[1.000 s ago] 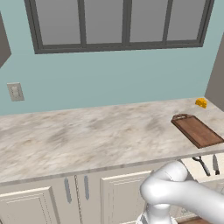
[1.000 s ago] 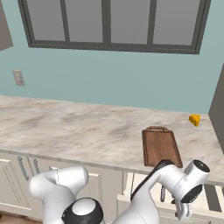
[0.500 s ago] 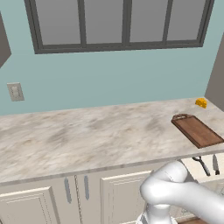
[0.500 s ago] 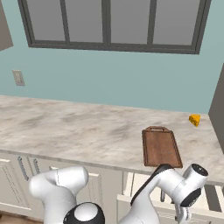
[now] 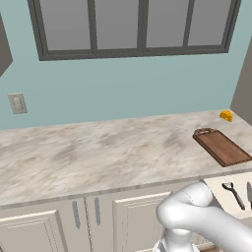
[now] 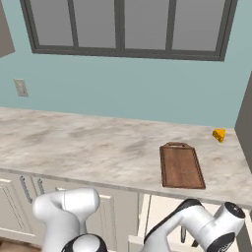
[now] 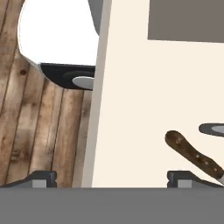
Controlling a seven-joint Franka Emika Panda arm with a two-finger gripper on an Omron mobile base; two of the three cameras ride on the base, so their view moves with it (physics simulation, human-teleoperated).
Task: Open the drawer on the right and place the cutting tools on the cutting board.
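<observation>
Countertop (image 5: 98, 157) of pale veined marble runs the width of both base views below the grey-framed window (image 5: 133, 27) and the blue-green wall; I can read no brand, label or writing on anything here, and the wall switch plate (image 5: 17, 103) at the left is blank. Under the counter stand cream cabinet doors with grey bar handles (image 5: 76, 214).

Next in size is my own arm, its white elbow (image 5: 197, 211) bulging up in front of the cabinets, and below the counter's right end the drawer (image 5: 227, 184) stands pulled out, its pale boxy floor showing. On the counter near that right end lies the cutting board (image 5: 221, 146), dark reddish-brown, rimmed, its handle loop toward the wall, with nothing on it.

Inside the drawer a black peeler lies with its forked head toward the counter, and just beside it, at the picture's edge, is a sliver of the knife (image 5: 249, 193). From my hand's camera the knife's dark riveted handle sits on the cream drawer floor close to one fingertip (image 7: 186, 178). My gripper (image 7: 111, 180) hangs spread wide over the drawer's front wall, holding nothing.

Smallest is the yellow wedge (image 5: 226, 115) on the counter beyond the board, near the wall.
</observation>
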